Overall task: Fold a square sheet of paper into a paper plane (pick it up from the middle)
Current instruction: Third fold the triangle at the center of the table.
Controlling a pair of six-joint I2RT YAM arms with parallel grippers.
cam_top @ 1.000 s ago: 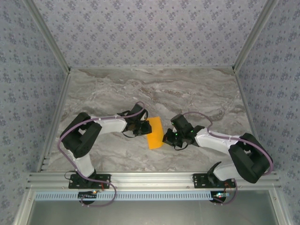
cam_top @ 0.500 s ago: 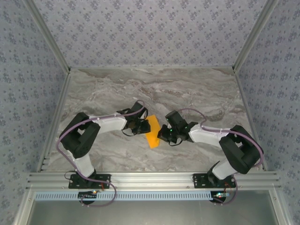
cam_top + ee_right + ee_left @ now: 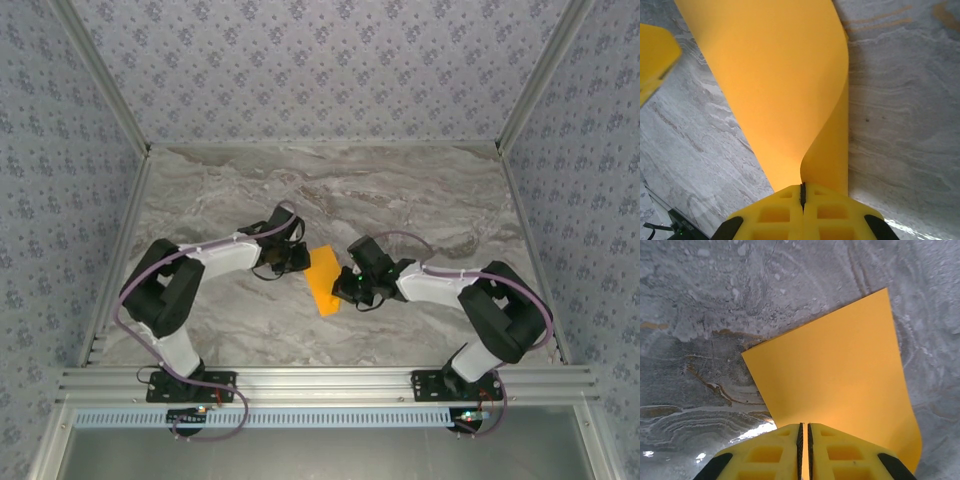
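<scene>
Right fingers (image 3: 771,215) pinch the paper (image 3: 322,280).

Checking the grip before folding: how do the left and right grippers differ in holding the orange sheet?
Ahead of the left gripper the square sheet of paper spreads nearly flat; at the right gripper it curls sharply into the grip. From above, the left gripper meets its left edge, the right gripper its right edge. Only the right one is shut on the sheet.
</scene>
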